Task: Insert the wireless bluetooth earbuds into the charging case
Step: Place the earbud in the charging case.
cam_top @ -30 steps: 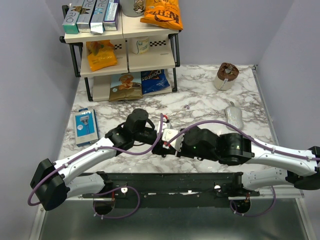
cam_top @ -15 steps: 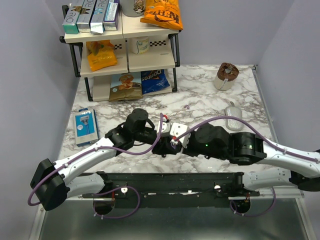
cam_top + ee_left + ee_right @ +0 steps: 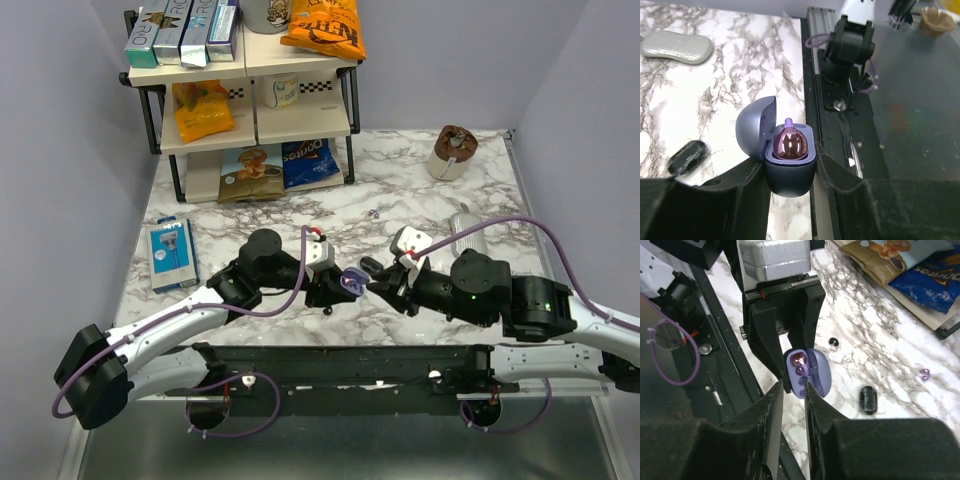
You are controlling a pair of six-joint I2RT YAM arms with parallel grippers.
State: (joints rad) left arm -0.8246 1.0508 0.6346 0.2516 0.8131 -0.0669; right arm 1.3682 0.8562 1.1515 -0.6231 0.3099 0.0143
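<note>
The left gripper [image 3: 790, 165] is clamped on the case [image 3: 790, 182], lid open, over the near edge of the table [image 3: 480, 190], in much the same spot as a second ago. The right gripper [image 3: 793, 388] now sits back from the case, its jaws a narrow slit apart with nothing between them. A second ago it crowded right over the case; since then its arm has lifted it higher.

One well holds a glossy rounded piece [image 3: 790, 144]. Glare tints it pink, so it is probably a seated earbud, not certainly. That reads as a drop just made, then a retreat.

Past the case a purple earbud [image 3: 867, 399] lies on the table, touched by neither gripper, so one insertion looks outstanding.
</note>
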